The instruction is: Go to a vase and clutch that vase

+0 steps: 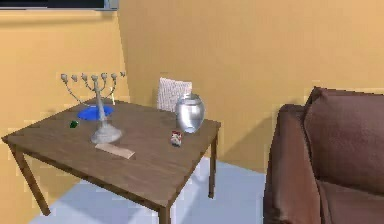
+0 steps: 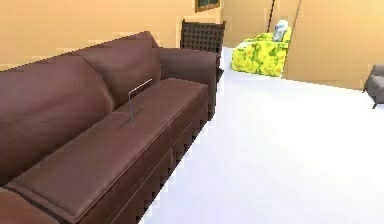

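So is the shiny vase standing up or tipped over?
Standing up: the silver vase rests on its base on the wooden table, with its mouth pointing up.

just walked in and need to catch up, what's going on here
The robot faces a wooden table where a silver vase stands upright near the far edge, not yet picked up. A candelabra and a blue plate share the tabletop, with a white chair behind. A brown sofa stretches across the arm side view's left.
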